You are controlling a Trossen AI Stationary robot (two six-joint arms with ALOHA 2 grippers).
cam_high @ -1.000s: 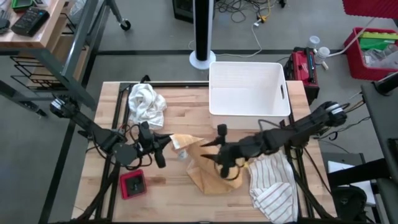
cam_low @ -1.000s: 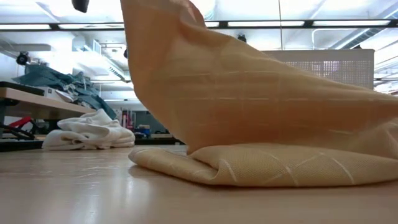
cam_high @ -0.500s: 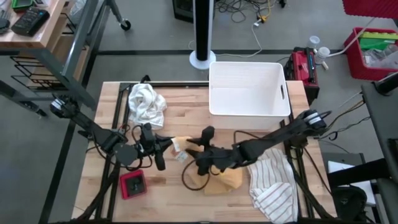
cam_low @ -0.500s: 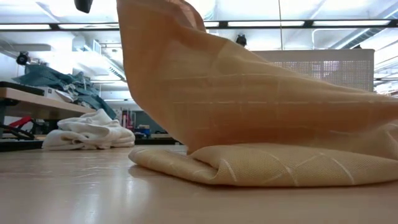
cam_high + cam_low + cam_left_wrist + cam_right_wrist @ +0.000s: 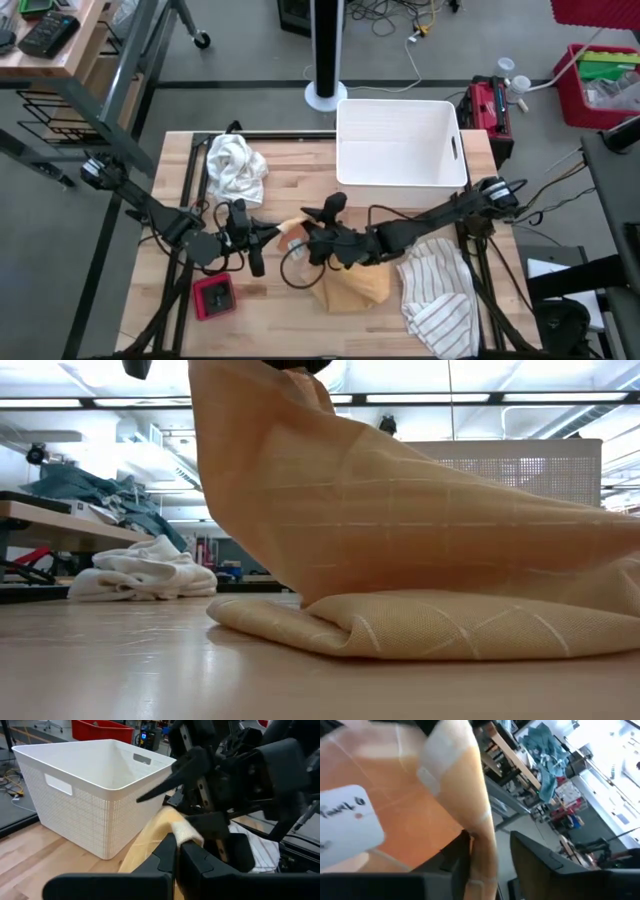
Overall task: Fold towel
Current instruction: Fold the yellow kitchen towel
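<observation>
A tan towel (image 5: 350,285) lies partly heaped on the table, and one part of it (image 5: 400,520) is raised like a tent above the folded part (image 5: 420,628). My left gripper (image 5: 272,232) is left of the towel, shut on a raised corner. My right gripper (image 5: 306,240) reaches in from the right, close beside the left one. Its fingers are open on either side of the towel's raised edge (image 5: 482,837), which runs up between them. A white tag (image 5: 347,817) is fixed to the cloth. My left gripper pinches the towel's raised corner (image 5: 187,832) between its two fingers (image 5: 165,851), coming in about level from the table's left. That corner is lifted clear, and the cloth slopes down from it to the heap on the table. My right gripper has the raised edge between its fingers (image 5: 462,851); I cannot tell whether they touch it.
A white basket (image 5: 401,143) stands at the far right of the table. A crumpled white towel (image 5: 236,166) lies at the far left and a striped towel (image 5: 440,298) at the near right. A small red object (image 5: 213,295) sits near the front left.
My right gripper has moved toward the table's left edge and a little down, turning at the wrist, until it is close beside my left gripper. The raised part of the tan towel has drawn in narrower; the heap on the table has stayed put.
</observation>
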